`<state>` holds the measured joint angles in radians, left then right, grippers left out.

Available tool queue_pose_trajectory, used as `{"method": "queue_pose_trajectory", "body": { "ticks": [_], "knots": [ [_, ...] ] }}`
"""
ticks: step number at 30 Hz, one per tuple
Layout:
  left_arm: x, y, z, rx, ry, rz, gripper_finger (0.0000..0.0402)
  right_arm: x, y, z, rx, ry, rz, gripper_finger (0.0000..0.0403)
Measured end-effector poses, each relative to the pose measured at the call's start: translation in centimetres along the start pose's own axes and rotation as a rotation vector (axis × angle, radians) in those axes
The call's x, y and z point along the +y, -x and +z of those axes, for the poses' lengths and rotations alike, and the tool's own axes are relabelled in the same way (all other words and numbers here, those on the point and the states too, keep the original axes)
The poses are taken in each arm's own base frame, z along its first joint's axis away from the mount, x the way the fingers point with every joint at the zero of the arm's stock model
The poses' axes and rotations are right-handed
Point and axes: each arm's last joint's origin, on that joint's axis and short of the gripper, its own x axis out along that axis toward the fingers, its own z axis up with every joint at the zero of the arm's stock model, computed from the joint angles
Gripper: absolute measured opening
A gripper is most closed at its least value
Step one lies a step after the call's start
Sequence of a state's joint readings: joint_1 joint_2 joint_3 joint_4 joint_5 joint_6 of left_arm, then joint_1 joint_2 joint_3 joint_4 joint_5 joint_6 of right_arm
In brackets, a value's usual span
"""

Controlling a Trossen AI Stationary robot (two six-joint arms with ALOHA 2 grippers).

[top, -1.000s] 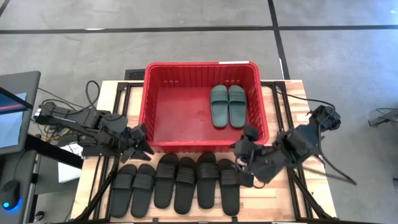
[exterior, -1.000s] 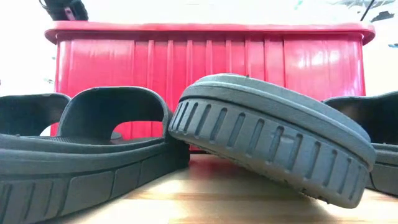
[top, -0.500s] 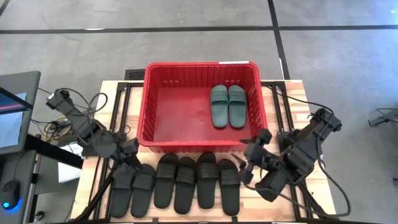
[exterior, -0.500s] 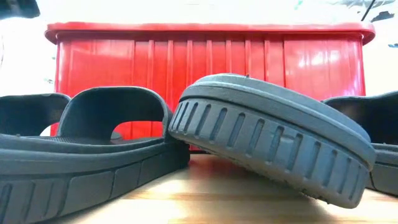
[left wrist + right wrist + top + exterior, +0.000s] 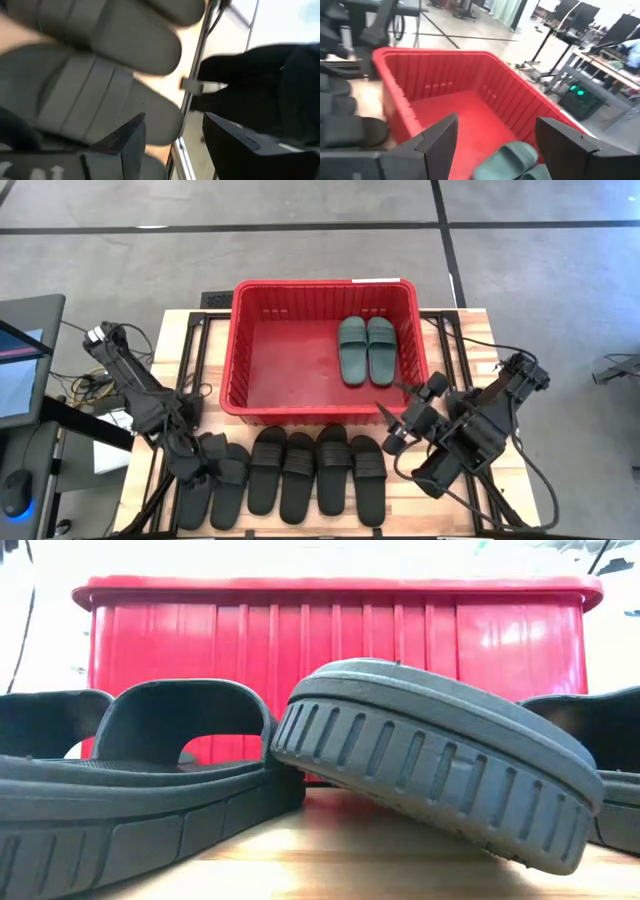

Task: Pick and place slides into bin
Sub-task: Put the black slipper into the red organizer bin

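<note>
The left claw has dropped, spread, toward the outermost black slide at 7 o'clock; the right claw, spread, hovers by the red bin holding two green slides.

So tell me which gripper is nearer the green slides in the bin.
Right. The right gripper, open, hovers by the bin's front right corner, close to the green slides. The left gripper, open, is down over the leftmost black slide, far from them.
</note>
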<state>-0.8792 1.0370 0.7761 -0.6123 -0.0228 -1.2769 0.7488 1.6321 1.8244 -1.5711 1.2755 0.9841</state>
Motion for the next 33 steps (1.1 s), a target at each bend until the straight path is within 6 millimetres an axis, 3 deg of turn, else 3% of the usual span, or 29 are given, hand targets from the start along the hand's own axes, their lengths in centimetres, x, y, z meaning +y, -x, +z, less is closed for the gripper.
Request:
{"method": "queue_pose_trajectory", "body": {
  "ticks": [7,13,17,23,33],
  "knots": [
    [-0.4,-2.1,-1.8,0.135,0.05,0.063,0.0183,-1.0,-1.0,0.6,-0.033,0.03,-0.07,0.025],
    [-1.7,-1.7,-2.6,0.177,0.048,0.162,0.0183,-2.5,-1.6,1.1,-0.028,0.009,-0.102,0.025],
    [-2.4,-1.9,-3.2,0.22,-0.015,0.327,0.0183,-3.2,-1.8,1.3,-0.025,-0.009,-0.11,0.025],
    [-3.3,-3.7,-4.5,0.296,-0.154,0.498,0.0183,-3.4,-1.7,1.3,-0.031,0.011,-0.114,0.025],
    [-2.7,-6.2,-6.8,0.295,-0.218,0.687,0.0183,-3.4,-1.7,1.3,-0.032,0.011,-0.115,0.025]
  ]
}}
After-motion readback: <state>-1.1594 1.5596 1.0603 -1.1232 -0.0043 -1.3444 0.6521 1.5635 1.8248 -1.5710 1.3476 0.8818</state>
